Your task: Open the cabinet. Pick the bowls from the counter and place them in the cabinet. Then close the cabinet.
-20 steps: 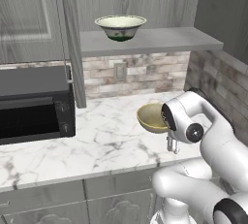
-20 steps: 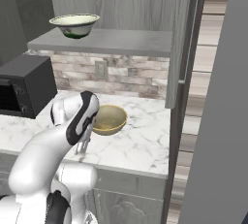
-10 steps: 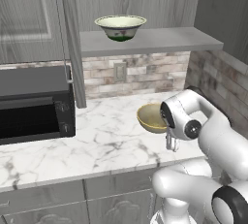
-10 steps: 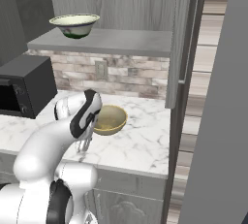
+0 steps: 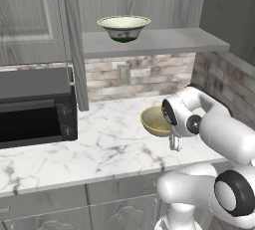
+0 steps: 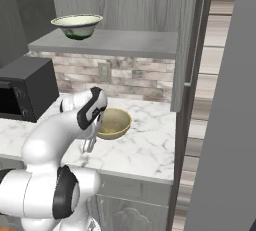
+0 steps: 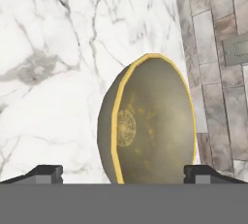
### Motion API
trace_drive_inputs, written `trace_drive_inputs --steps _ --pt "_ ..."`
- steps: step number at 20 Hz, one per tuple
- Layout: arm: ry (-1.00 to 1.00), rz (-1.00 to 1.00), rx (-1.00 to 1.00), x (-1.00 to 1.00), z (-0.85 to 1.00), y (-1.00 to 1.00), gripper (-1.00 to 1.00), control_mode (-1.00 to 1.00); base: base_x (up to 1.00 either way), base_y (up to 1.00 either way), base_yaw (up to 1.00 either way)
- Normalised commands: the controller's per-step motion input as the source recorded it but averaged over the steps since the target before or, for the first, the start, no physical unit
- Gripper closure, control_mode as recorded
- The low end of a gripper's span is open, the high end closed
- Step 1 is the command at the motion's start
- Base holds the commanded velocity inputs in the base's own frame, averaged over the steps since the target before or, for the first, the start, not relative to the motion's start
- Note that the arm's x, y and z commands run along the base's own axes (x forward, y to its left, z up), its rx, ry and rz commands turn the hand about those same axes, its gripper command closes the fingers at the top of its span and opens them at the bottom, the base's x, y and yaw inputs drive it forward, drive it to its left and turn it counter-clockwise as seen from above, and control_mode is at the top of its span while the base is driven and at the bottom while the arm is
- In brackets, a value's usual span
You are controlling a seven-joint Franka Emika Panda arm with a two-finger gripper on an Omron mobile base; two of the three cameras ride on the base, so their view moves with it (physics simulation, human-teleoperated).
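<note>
Tan bowl (image 7: 152,121), round emblem inside

Even, soft rendered light fills all three views, bright without harsh glare. The counter (image 5: 99,144) reads palest, its marble veins crisp in the base views but slightly soft and blotchy in the hand view. The tan bowl's outer wall shows as a dark band toward 9 o'clock in the hand view. The microwave (image 5: 35,107) face is the darkest area, at 9 o'clock in the left base view. Edges look jagged and low-resolution; straight lines stay straight at the borders.
</note>
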Motion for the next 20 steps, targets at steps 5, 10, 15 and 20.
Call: trace_drive_inputs --steps 5,10,15,20 --pt "0.07 0.00 0.00 0.05 0.00 0.00 -1.00 -1.00 0.00 0.00 0.00" --pt "0.07 0.00 0.00 0.13 -0.02 0.00 -1.00 -1.00 0.00 0.00 0.00" --pt "0.09 0.00 0.00 0.20 -0.11 0.00 -1.00 -1.00 0.00 0.00 0.00" --pt "0.09 0.00 0.00 0.24 -0.07 0.00 -1.00 -1.00 0.00 0.00 0.00"
